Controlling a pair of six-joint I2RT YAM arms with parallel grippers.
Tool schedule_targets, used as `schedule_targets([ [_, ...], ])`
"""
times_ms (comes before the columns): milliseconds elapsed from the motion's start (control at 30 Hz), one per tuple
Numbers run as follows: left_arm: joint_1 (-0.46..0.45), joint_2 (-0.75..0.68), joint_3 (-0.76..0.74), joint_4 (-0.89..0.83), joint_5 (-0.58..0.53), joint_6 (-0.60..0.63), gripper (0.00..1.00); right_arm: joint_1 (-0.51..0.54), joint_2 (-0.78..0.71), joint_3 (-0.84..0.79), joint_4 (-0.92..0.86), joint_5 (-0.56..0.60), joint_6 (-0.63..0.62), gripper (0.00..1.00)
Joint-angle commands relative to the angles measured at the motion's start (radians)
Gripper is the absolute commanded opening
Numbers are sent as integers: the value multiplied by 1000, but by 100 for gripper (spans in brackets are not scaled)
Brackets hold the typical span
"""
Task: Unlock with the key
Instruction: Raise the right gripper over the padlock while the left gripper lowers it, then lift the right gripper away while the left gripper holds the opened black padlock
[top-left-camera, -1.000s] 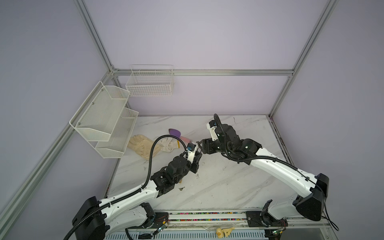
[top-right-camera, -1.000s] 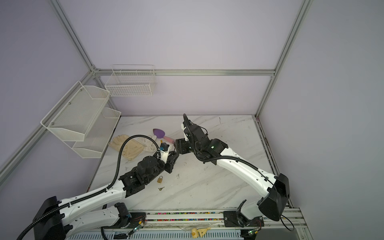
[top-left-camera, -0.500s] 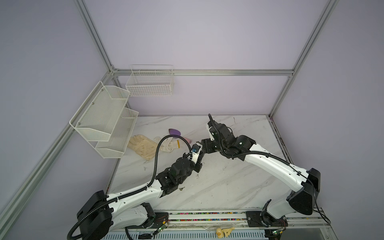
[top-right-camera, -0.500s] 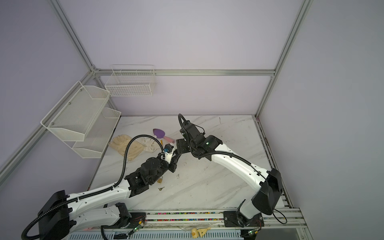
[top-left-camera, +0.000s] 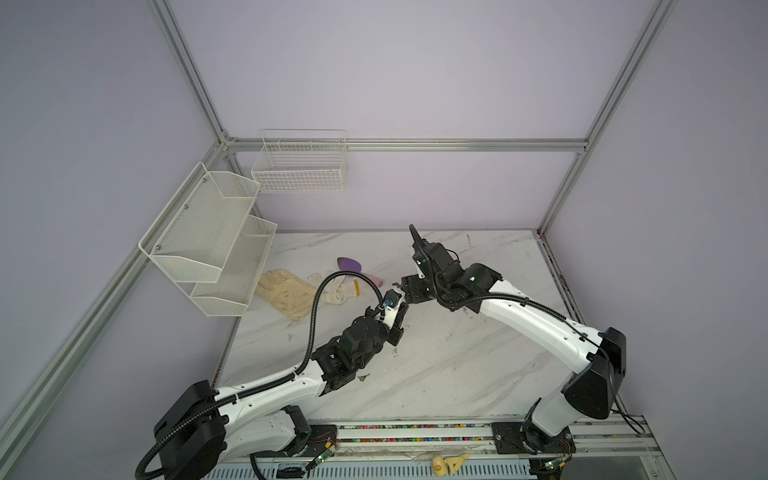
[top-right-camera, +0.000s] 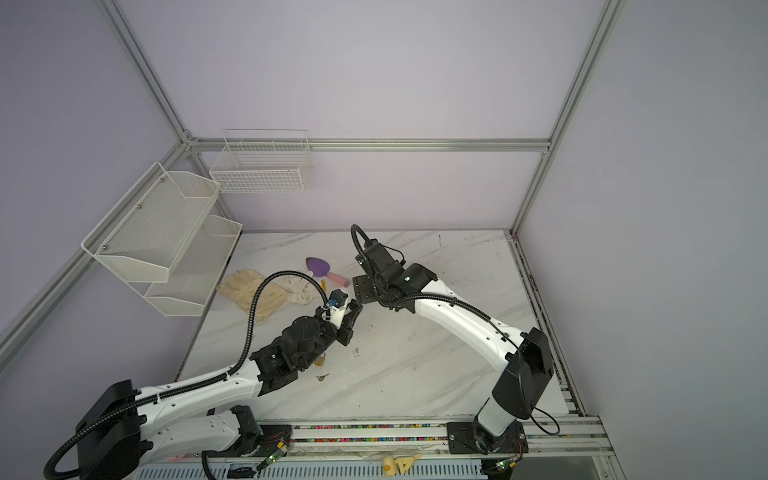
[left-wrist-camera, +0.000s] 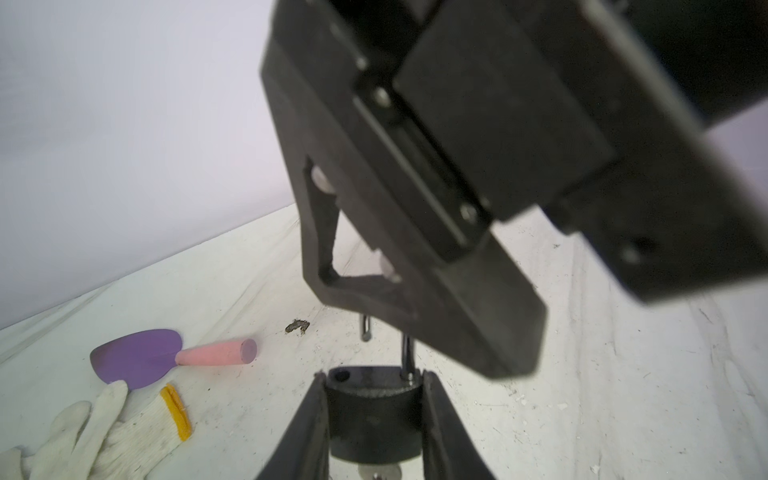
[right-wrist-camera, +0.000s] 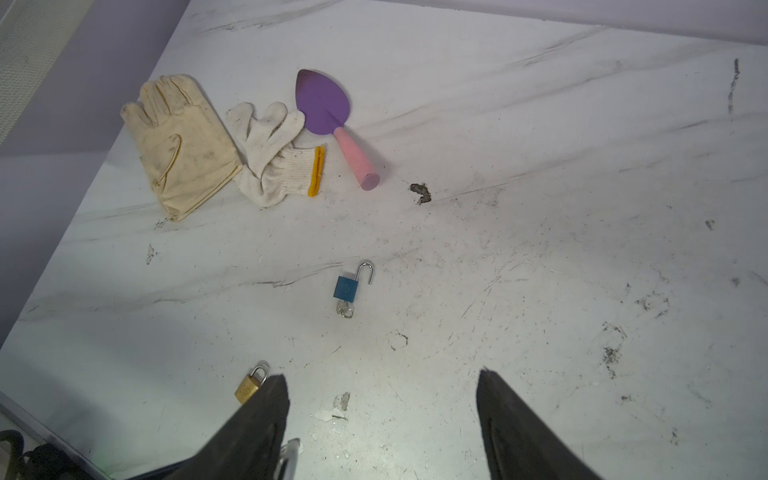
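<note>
In the left wrist view my left gripper (left-wrist-camera: 374, 376) is shut on a dark-looking padlock (left-wrist-camera: 372, 419). Its shackle (left-wrist-camera: 407, 357) is swung open, and a silver key head (left-wrist-camera: 380, 471) shows under the body. My right gripper (top-left-camera: 407, 289) hangs close in front of the left gripper (top-left-camera: 400, 309) in both top views. Its jaws (right-wrist-camera: 381, 375) are open and empty. The right wrist view shows a blue padlock (right-wrist-camera: 346, 287) lying on the table with its shackle open and a key (right-wrist-camera: 345, 311) in its base. I cannot tell whether this is the padlock my left gripper holds.
A brass padlock (top-right-camera: 320, 361) and a loose key (top-right-camera: 322, 377) lie beside the left forearm. Two gloves (right-wrist-camera: 187, 141), one white with a yellow cuff (right-wrist-camera: 274, 162), and a purple trowel (right-wrist-camera: 322, 102) lie at the back left. White wire baskets (top-left-camera: 208, 241) hang on the left wall.
My left gripper has stayed almost in place. The right arm has swung its elbow and turned its wrist while its gripper stayed close by, and its jaws have widened a little.
</note>
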Motion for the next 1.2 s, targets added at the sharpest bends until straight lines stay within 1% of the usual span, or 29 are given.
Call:
schedule_targets([
  [0,-5,-12,-33,72,-12,33,0,-25,3,30,-57,-9,-31,74],
  [367,-5,-13,-34,95,-17,39,0,-62,-43,-12,-72,-81,-84,75],
  [500,-4,-7,-34,104,14,53,0,-65,-72,7,-84,-32,-81,75],
  [533,-4,-3,-33,105,15,56,0,-65,-79,19,-81,-37,-80,75],
  [667,-5,6,-23,106,33,60,0,-65,-72,38,-56,-120,-106,75],
  [767,-4,8,-17,106,32,59,0,-65,-37,45,-60,-150,-106,75],
  [967,-4,3,-14,107,21,54,0,-67,-26,23,-59,-160,-117,75],
  [1167,-5,3,-9,102,-1,47,0,-71,-47,-16,-68,-180,-114,75],
])
